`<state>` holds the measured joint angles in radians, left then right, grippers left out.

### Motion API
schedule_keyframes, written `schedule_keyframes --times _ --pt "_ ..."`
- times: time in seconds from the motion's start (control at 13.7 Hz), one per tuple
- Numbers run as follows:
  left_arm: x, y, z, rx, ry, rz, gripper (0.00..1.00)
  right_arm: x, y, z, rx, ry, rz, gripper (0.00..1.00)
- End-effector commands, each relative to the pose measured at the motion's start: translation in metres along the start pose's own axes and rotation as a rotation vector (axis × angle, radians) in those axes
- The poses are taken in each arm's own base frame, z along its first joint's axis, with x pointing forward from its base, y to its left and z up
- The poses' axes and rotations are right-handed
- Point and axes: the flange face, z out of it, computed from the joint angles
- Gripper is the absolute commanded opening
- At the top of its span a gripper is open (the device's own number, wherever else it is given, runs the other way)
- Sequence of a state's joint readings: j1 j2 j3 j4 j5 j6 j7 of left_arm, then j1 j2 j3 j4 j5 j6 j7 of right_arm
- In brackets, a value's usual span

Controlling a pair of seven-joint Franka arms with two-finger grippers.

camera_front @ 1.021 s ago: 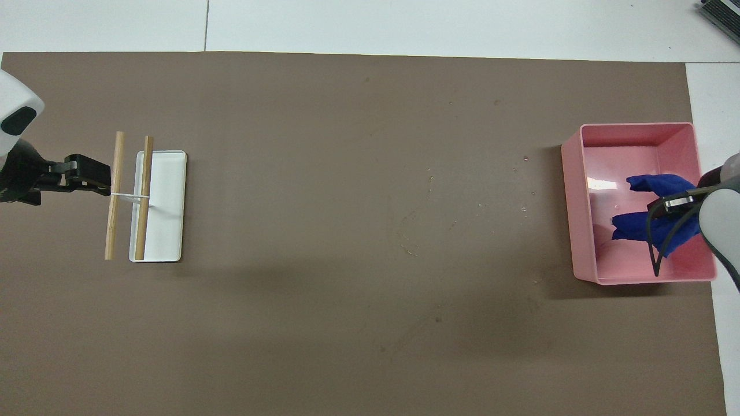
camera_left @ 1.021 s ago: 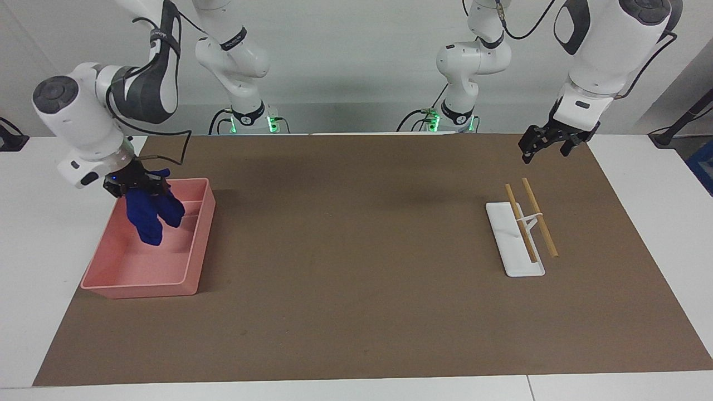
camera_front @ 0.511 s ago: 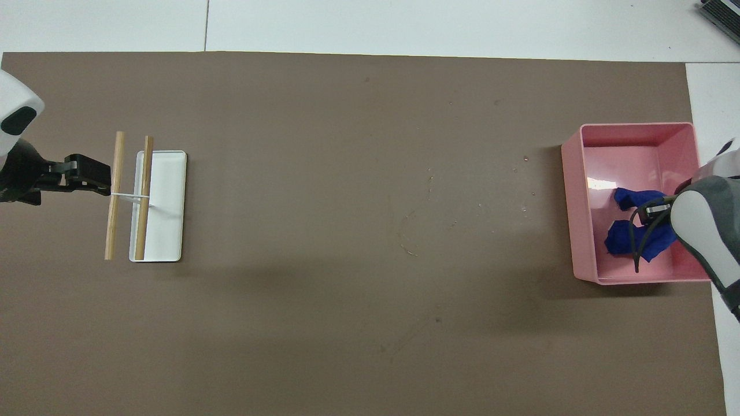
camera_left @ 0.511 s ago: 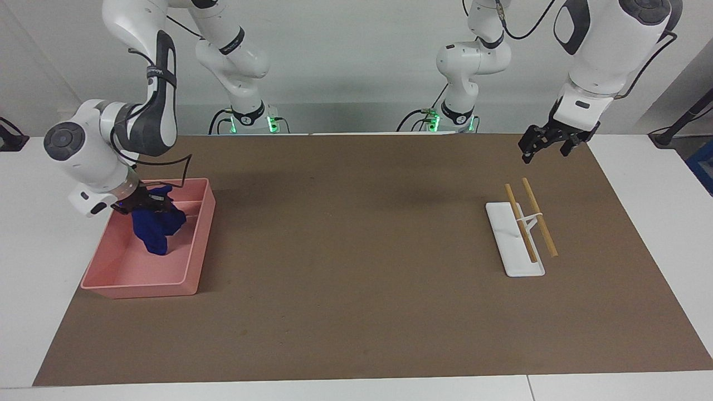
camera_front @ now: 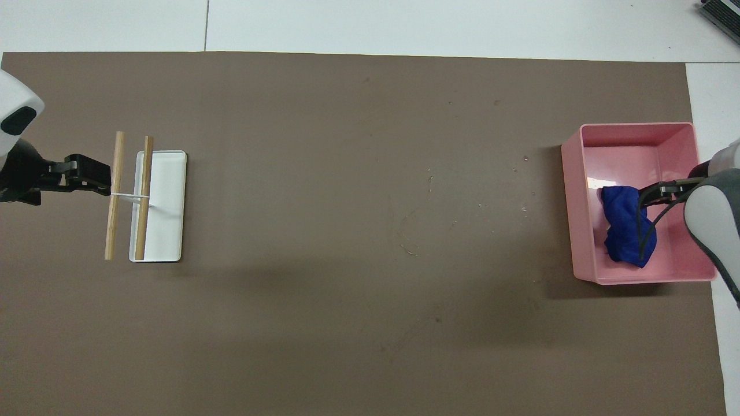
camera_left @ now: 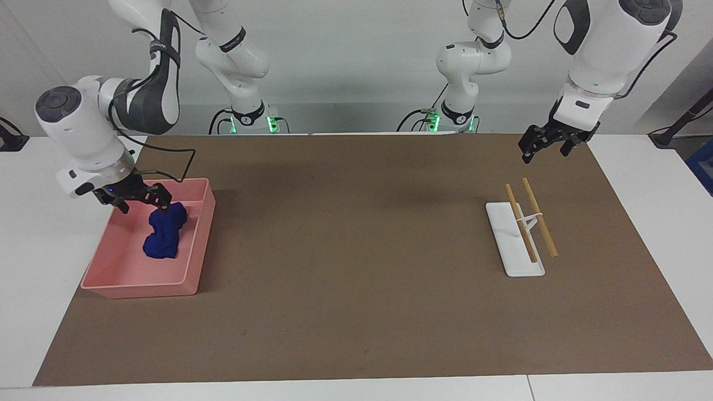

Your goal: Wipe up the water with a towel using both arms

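- Black two-finger right gripper [camera_left: 140, 199] hangs over the robot-side part of the pink rectangular plastic tray [camera_left: 193, 262], its fingers spread apart and clamped on nothing; one fingertip sits just above the top of the cloth.
- Deep royal blue towel [camera_left: 164, 234], a small bunched soft cloth, lies loose on the floor of the pink tray, at the right arm's end of the table; in the overhead view it sits by the left wall of the tray [camera_front: 578, 231], partly under the gripper's cable.
- Judging by the open jaws over a released towel, the step in hand is the drop-off, or a fresh grasp if wiping is still wanted; a few faint droplets [camera_front: 523, 208] show on the brown table mat [camera_left: 356, 312] beside the tray.
- To finish a drop-off well, the right gripper should lift straight up so no fold snags on a fingertip and gets dragged over the tray wall.
- To regrasp well, it should come down centred on the thickest bunch and close fully, since soft cloth slips from a shallow pinch.
- Black left gripper [camera_left: 545, 142] waits in the air over the mat at the left arm's end, fingers apart, near the white flat rack [camera_left: 509, 250] carrying two tan wooden sticks [camera_left: 539, 224].
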<state>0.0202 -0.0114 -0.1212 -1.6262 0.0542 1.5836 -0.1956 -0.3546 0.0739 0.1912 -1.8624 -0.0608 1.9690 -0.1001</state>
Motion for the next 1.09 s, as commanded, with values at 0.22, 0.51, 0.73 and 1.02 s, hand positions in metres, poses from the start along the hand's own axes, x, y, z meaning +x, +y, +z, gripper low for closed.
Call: schedule_keyframes --times 0.22,0.51,0.73,1.02 --pt "-0.006 -0.003 -0.001 -0.01 0.003 -0.005 1.0 -0.011 -0.115 -0.12 0.02 0.031 0.055 1.0" --pt "-0.006 -0.003 -0.001 -0.01 0.003 -0.005 1.0 -0.01 -0.124 -0.174 0.031 0.103 0.048 1.0" --pt "-0.006 -0.003 -0.002 -0.01 0.004 -0.005 1.0 -0.016 -0.121 -0.182 0.031 0.09 0.056 1.0" --pt "-0.006 -0.003 -0.002 -0.01 0.004 -0.005 1.0 -0.019 -0.112 -0.188 0.026 0.069 0.091 1.0"
